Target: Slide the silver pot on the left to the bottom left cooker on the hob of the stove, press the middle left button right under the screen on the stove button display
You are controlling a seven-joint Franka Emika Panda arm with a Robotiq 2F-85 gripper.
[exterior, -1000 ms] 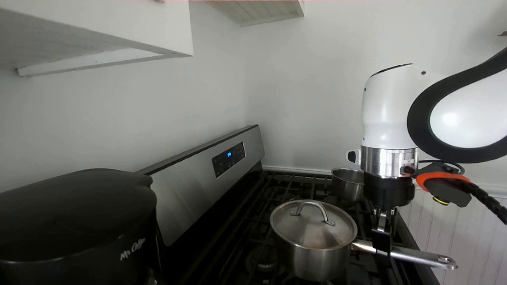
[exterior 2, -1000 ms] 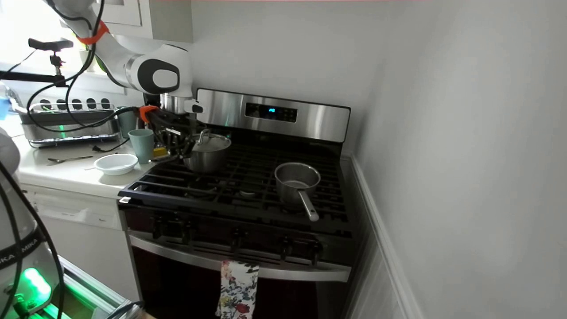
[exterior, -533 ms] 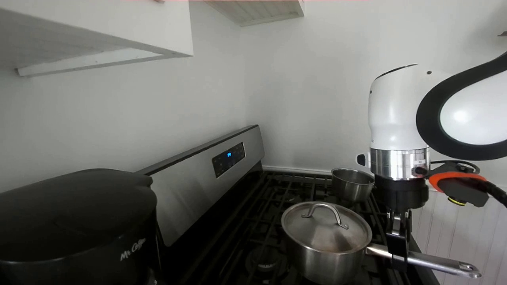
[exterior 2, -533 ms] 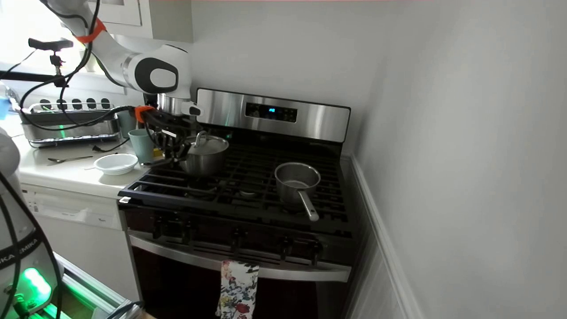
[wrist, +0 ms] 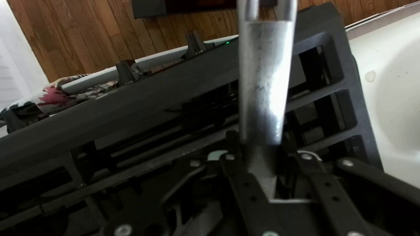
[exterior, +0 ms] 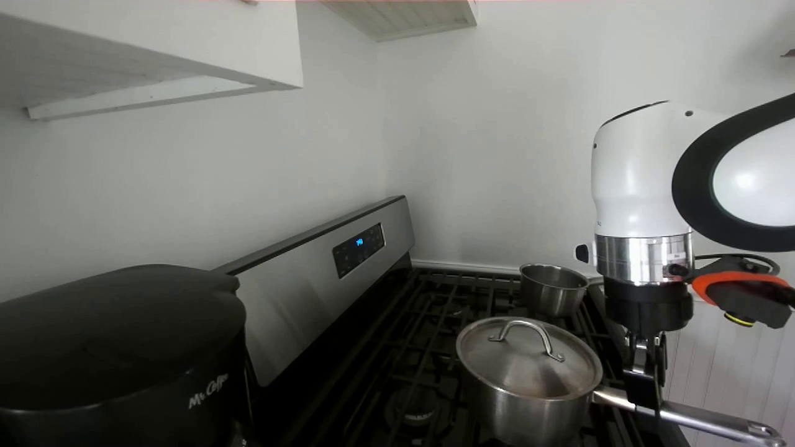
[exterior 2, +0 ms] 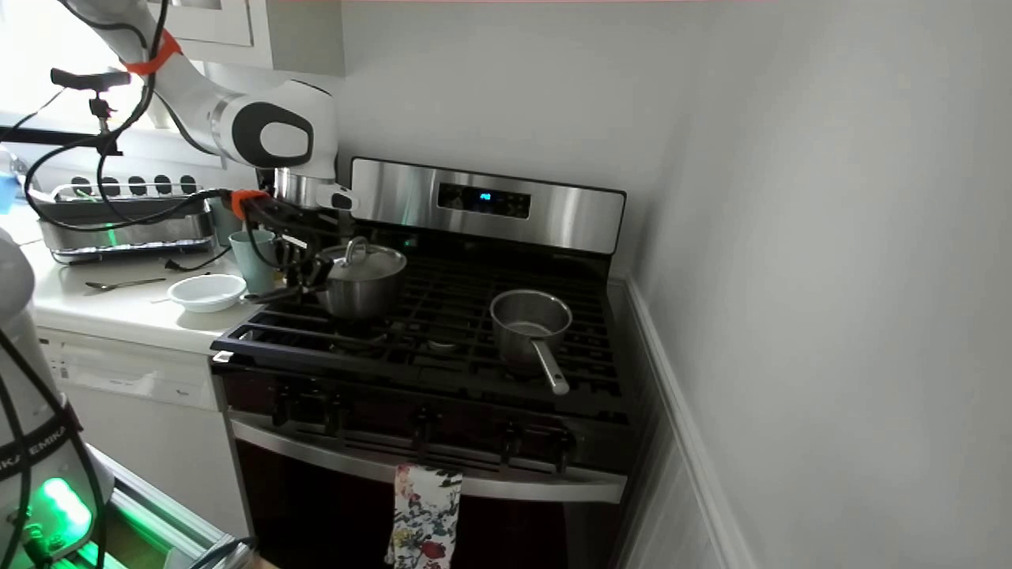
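The silver pot with a lid stands on the left side of the hob in both exterior views [exterior: 528,410] [exterior 2: 364,294]. Its long handle points to the front left. My gripper [exterior: 644,397] has its fingers on both sides of this handle, and the handle also fills the middle of the wrist view [wrist: 265,82]. The fingertips are dark and partly hidden by the handle in the wrist view [wrist: 261,147]. The front left burner [exterior 2: 360,340] shows just in front of the pot. The stove's button display [exterior 2: 484,201] has a lit blue screen and also shows in an exterior view [exterior: 359,249].
A smaller open pot [exterior 2: 530,316] stands on the right of the hob. A black coffee maker [exterior: 124,347] is beside the stove. A white bowl [exterior 2: 207,294] and a green cup [exterior 2: 253,261] stand on the left counter close to the arm. A wall bounds the right side.
My gripper and the silver pot have moved together toward the front of the hob and slightly left. The handle stays between the fingers. The smaller pot has not moved.
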